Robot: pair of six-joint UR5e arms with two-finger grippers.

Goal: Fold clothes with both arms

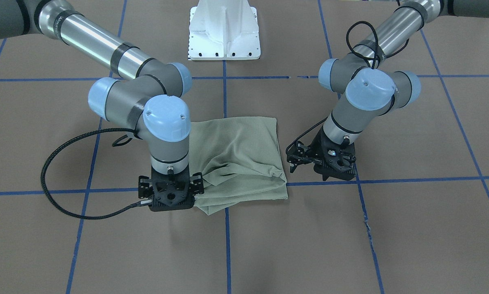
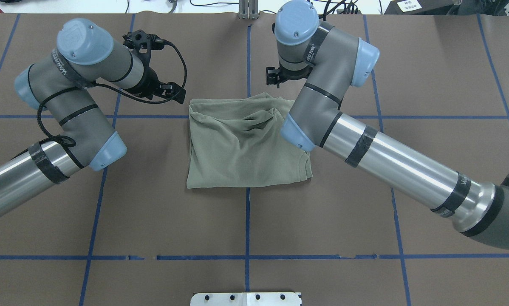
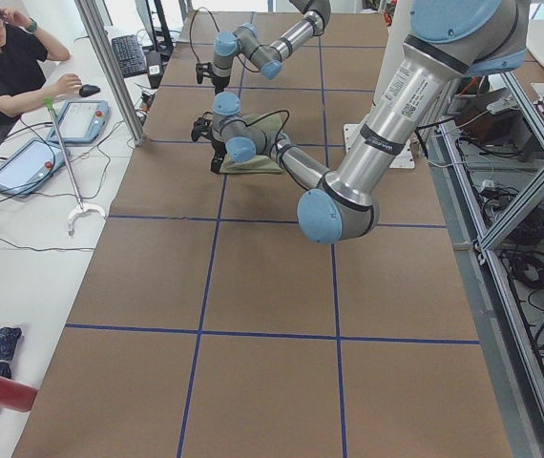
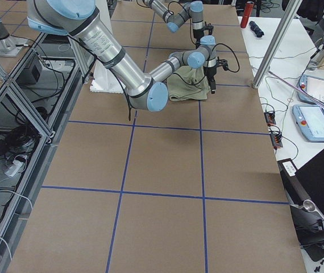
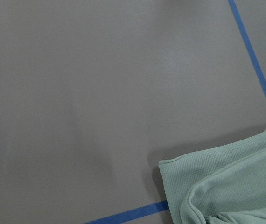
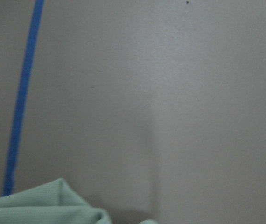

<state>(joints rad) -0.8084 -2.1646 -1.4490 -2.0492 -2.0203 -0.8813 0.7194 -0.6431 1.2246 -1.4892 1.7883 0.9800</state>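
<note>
Right hand (image 1: 171, 195) low at the rumpled corner of the shirt (image 1: 244, 143), on the edge away from the robot, fingertips wide apart, not clamped on cloth. Left hand (image 1: 297, 161) tilted just beside the shirt's opposite side, clear of the fabric, spread equally wide. Shirt flat on the table (image 1: 350, 245) between both hands, already a rough rectangle, smooth toward the robot, bunched along the far edge. Probably in hand: tidying or folding that far edge. Take matching corners with both hands, pinch every layer meant to move, lift level and together, then lay over slowly without dragging the layers beneath.
</note>
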